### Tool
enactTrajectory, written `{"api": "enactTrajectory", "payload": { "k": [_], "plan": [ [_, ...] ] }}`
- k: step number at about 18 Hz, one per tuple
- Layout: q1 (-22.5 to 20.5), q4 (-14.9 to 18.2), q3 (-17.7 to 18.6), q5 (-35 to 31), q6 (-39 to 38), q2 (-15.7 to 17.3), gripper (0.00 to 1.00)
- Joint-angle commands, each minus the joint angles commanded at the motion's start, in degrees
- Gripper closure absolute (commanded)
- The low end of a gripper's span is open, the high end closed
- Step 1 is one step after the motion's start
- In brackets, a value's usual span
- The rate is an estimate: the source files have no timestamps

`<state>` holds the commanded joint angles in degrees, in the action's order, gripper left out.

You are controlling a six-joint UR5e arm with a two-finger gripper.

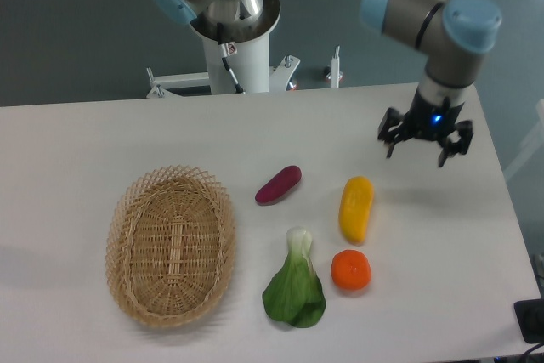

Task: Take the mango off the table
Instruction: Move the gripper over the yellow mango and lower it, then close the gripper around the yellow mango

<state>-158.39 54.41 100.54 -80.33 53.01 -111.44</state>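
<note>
**Approaching the mango: gripper spread and off to one side**

Hovering above the large flat white table (102,138), the black 2-finger gripper (424,144) hangs with its fingers spread and nothing between them. It sits up and to the right of the smooth elongated yellow-orange mango (356,208), apart from it, so the task looks to be in its reach phase, with no grasp begun.

The mango lies on the table, long axis running roughly away from the camera, with the round orange fruit (350,269) just below it and the purple oblong vegetable (278,184) to its left. The next move likely calls for shifting left and toward the camera over the mango, turning the fingers to straddle its narrow width, then descending.

Only 1 container is present: an oval woven wicker basket (171,246) at the left, with nothing in it. A leafy green bok choy (295,286) lies between basket and orange fruit.
</note>
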Motion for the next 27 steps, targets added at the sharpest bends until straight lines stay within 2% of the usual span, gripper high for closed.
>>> {"api": "enactTrajectory", "payload": {
  "k": [6, 12, 20, 21, 22, 25, 27],
  "plan": [
    [3.43, -3.95, 0.80, -0.35, -2.47, -2.38, 0.00],
    [3.88, -7.29, 3.60, -1.93, -1.86, -3.35, 0.00],
    [3.96, -7.65, 4.84, -2.11, -2.21, -3.35, 0.00],
    [3.96, -7.65, 4.84, -2.28, -2.29, -3.35, 0.06],
    [4.31, -7.74, 4.84, -2.90, -2.38, -3.35, 0.19],
    [4.58, -8.00, 4.75, -3.96, -2.30, -3.26, 0.40],
    [4.58, -8.09, 4.66, -3.96, -2.12, -3.17, 0.41]
  ]
}}
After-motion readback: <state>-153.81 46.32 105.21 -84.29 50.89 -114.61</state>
